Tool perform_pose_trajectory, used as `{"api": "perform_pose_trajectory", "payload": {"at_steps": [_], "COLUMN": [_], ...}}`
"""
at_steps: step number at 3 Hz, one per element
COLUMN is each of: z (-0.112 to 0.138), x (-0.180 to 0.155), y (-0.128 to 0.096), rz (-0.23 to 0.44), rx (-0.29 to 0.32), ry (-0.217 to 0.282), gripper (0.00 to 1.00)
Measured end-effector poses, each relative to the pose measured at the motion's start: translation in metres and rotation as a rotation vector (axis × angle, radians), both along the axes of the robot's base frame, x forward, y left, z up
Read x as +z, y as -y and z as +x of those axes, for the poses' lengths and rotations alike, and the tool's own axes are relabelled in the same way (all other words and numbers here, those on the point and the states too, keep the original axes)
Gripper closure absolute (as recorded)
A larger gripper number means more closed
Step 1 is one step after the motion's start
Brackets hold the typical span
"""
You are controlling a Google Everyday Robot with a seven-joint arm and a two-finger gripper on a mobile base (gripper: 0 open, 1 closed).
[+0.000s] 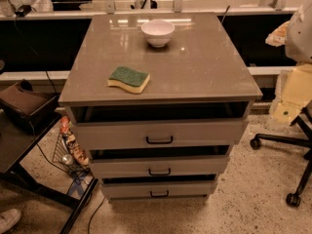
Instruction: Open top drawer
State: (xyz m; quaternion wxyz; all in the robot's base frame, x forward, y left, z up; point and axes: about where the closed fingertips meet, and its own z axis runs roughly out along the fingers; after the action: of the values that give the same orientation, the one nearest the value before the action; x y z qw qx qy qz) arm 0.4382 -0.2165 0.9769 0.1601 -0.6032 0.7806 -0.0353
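A grey cabinet (pixel 161 57) with three drawers stands in the middle of the camera view. The top drawer (pixel 122 134) has the tallest, widest front and a thin black bar handle (pixel 159 140). A dark gap shows between its front and the cabinet top. The two shorter drawers (pixel 122 168) sit below it, each with a small black handle. My gripper is in view. A white rounded shape (pixel 300 30) at the right edge may be part of my arm.
A white bowl (pixel 158 32) and a green-and-yellow sponge (pixel 128 79) lie on the cabinet top. A dark table (pixel 19 145) and a wire basket (pixel 68 152) stand at the left. An office chair base (pixel 292 145) with castors is at the right.
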Motion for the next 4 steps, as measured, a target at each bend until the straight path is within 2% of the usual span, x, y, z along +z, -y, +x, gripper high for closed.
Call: {"api": "perform_pose_trajectory", "payload": {"at_steps": [1,2,3,4], "z": [0.0,0.007,0.018,0.03], "x": [0.0,-0.01,-0.041,-0.08], "y": [0.0,-0.013,-0.035,-0.059], "rz": [0.0,-0.004,-0.026,-0.074], "rx": [0.0,0.039,0.12,0.175], "ry": [0.0,0.034,0.077,0.1], "gripper": [0.0,0.0,0.0,0.0]}}
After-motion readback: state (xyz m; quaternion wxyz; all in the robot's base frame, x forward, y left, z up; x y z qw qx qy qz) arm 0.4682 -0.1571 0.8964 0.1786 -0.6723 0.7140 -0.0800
